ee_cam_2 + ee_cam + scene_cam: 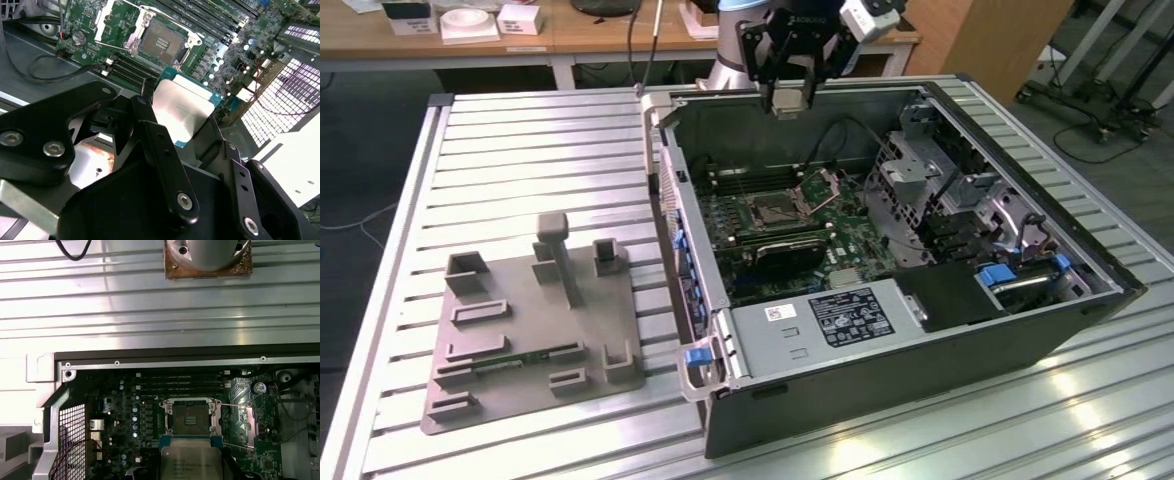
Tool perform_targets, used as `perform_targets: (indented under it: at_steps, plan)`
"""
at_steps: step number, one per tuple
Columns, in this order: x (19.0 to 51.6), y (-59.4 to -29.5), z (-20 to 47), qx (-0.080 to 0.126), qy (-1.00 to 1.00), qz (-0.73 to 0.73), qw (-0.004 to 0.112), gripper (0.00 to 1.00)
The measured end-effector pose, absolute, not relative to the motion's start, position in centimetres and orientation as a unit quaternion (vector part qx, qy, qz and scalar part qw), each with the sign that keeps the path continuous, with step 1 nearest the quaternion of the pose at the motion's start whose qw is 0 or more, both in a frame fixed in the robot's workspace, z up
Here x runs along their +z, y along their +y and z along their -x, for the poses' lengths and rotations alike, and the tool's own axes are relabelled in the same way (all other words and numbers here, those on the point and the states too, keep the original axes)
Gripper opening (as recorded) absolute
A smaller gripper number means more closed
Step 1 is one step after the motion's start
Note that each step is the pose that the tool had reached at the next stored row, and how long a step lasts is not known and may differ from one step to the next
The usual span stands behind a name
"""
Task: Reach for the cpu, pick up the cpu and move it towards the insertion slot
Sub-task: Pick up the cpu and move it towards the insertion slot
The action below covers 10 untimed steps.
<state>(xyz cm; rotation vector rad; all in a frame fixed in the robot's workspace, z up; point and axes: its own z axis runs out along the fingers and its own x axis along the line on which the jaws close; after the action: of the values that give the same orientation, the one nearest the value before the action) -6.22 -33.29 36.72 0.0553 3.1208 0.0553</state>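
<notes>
- Your ribbed silver aluminium worktop (pixel 520 140) carries an open dark grey computer case (pixel 1041 330) lying on its side, with a grey moulded plastic tray (pixel 520 330) well apart toward the exterior view's left.
- Behind the worktop you have a wooden desk (pixel 574 40) with small white boxes on it.
- Your black tool (pixel 789 100) hangs above the far edge of the case, closed on the small flat square silver-topped cpu (pixel 180 110).
- In both wrist views the cpu (pixel 191 462) is off the board, pinched at its edges between the black fingers (pixel 160 150).
- The square dark insertion slot with shiny metal frame (pixel 191 417) sits on the green motherboard (pixel 847 225), its hinged metal bracket (pixel 248 422) swung open beside it; the slot (pixel 160 40) is near the held chip.
</notes>
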Motion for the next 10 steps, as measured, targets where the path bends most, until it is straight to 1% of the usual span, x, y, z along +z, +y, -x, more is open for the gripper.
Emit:
perform_targets:
  at_steps: [10]
  plan:
    - [36.32, -32.88, 5.77, 0.018, 1.0, -0.015, 0.01, 0.55]
